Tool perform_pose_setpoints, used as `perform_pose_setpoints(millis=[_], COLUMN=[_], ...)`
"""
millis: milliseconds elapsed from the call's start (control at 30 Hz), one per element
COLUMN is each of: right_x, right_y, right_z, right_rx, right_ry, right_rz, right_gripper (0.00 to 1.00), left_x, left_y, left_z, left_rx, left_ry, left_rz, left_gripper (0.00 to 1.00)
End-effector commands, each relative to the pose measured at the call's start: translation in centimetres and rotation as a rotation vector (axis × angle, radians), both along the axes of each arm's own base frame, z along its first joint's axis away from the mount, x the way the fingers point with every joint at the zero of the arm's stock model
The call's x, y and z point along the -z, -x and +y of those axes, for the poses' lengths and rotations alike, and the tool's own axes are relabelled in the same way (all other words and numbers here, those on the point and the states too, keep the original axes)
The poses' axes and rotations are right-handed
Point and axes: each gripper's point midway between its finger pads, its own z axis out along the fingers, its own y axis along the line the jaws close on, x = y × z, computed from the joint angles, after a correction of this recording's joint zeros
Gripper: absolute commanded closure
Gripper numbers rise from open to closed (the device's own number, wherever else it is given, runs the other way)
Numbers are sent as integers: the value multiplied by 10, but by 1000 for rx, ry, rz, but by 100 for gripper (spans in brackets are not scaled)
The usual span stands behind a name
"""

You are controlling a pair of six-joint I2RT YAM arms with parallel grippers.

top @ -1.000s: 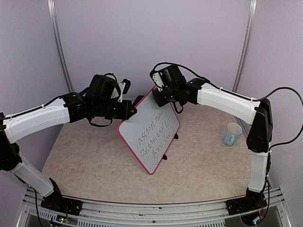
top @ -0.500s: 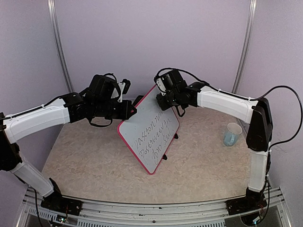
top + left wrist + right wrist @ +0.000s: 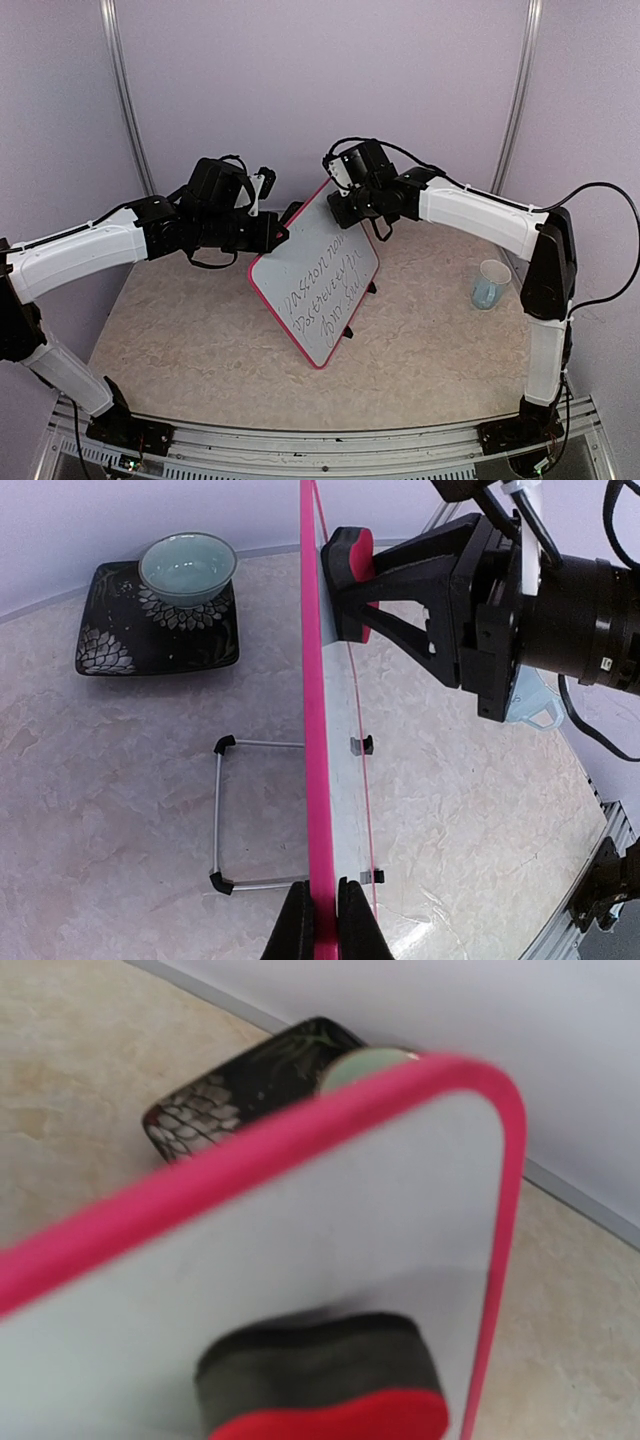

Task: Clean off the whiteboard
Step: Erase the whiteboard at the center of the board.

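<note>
Where the whiteboard stands: we find the whiteboard [image 3: 316, 270] propped at a tilt on its wire stand [image 3: 235, 815] near the middle of the table [image 3: 200, 340], written face toward the right arm.
Handwriting: three dark lines [image 3: 325, 292] cover the lower half of the board; we see none rubbed away.
Left gripper: the left gripper [image 3: 325, 920] is pinched tight on the board's pink frame, steadying it.
Right gripper: the right gripper [image 3: 362, 580] is partly closed around the eraser [image 3: 320, 1380], felt side against the board's top corner.
Just changed: over the last second the eraser dipped slightly down the board, then came back toward the corner; the left arm has not moved.
Meaning for the task: we judge wiping barely begun, since the strokes stay above the writing.
Cup: the pale blue cup [image 3: 490, 283] stands well apart on the right; we cannot tell its contents.
Bowl: the pale green bowl [image 3: 187, 565] sits on a black patterned plate [image 3: 110, 645] behind the board and looks empty.
</note>
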Motion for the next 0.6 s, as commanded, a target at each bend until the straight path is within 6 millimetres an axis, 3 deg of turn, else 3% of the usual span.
perform_pose_setpoints(millis=[0,167,400,567], right_x=[-38,-36,-5,2], right_y=[21,17,-15,-28], right_z=[40,38,14,5], right_rx=[-147,-122,10,34], right_ry=[-126,-106,-16,-9], right_rz=[-41,-48,-5,-4], right_gripper=[72,72,72,72], left_x=[-2,-3,-3,-4], left_y=[33,33,33,34], left_z=[-23,-23,-23,-23], left_rx=[209,211,210,210], left_ry=[-7,-7,-6,-6], left_rz=[-12,-14,-13,-14], left_gripper=[100,100,100,100])
